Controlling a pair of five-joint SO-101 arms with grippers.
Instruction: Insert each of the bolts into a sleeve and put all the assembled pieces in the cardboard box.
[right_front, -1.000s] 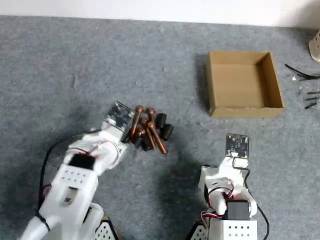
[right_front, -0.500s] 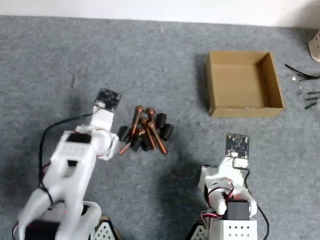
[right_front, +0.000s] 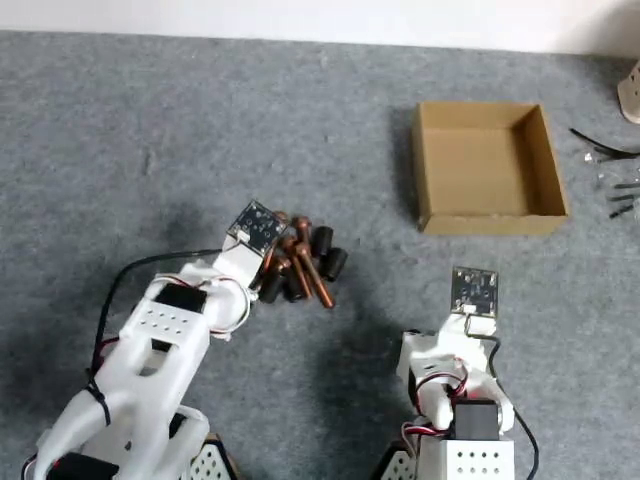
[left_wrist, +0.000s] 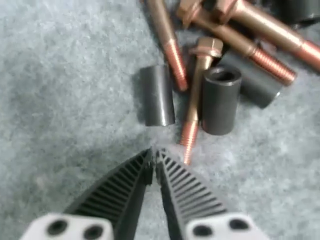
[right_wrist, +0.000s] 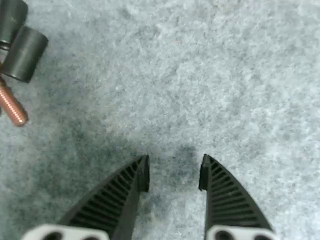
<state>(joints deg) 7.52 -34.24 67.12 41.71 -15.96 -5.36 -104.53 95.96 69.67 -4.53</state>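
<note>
end effector (left_wrist: 154, 156) by bolt (left_wrist: 198, 85), threads nearest

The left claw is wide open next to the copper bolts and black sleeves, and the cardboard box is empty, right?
No: the left claw is shut, tips together, as the left wrist view shows. It is next to the copper-coloured metal bolts and black cylindrical sleeves, and the brown cardboard box is empty.

The bolts (left_wrist: 162, 27) are copper-toned metal with a dull sheen and rough threaded tips, the sleeves (left_wrist: 158, 95) smooth, matt and dark, the table cover (left_wrist: 60, 75) fuzzy grey cloth, the cardboard box (right_front: 487, 213) matt brown, and the left gripper (left_wrist: 153, 152) ribbed matt black plastic.
</note>
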